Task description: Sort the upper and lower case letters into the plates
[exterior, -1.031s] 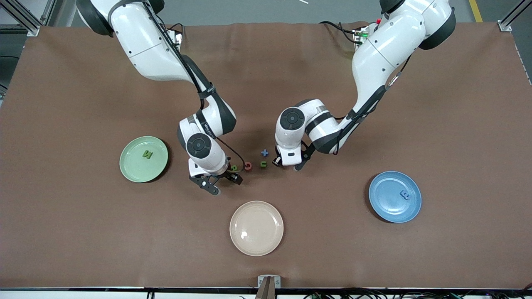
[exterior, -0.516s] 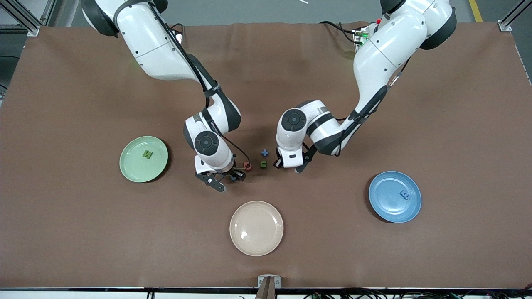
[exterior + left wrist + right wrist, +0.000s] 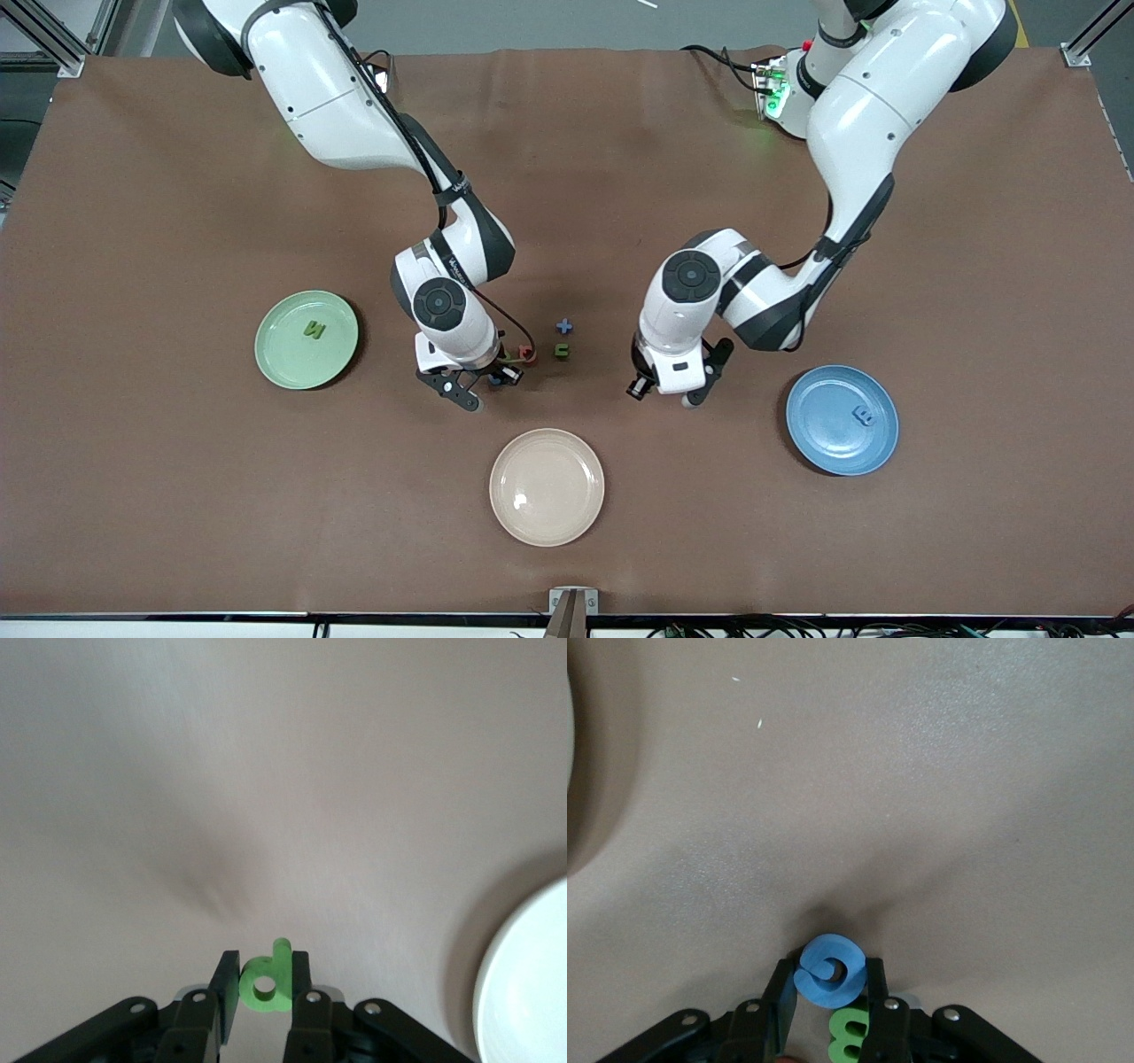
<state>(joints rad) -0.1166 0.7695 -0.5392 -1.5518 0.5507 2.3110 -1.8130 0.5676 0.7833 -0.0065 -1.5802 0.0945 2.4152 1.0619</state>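
Observation:
My left gripper [image 3: 675, 394] is shut on a small green letter "d" [image 3: 268, 979], which stands pinched between its fingers [image 3: 229, 985]; it hangs over bare table between the loose letters and the blue plate [image 3: 824, 443]. My right gripper [image 3: 485, 384] is down at the table, shut on a round blue letter [image 3: 830, 970], with a green letter [image 3: 850, 1038] right beside one finger. A red letter [image 3: 529, 354], a green letter [image 3: 562, 351] and a blue letter [image 3: 564, 326] lie close by. The mint green plate [image 3: 275, 359] holds a green "N" [image 3: 314, 330]. A blue letter [image 3: 862, 414] lies in the blue plate.
A cream-beige plate [image 3: 547, 523] sits nearer the front camera than the loose letters, with nothing in it. A pale plate rim [image 3: 532, 992] shows at the edge of the left wrist view. Brown cloth covers the whole table.
My left arm has carried the green "d" away from the letter cluster toward the blue plate. My right gripper shifted over the letters and closed on the blue one.

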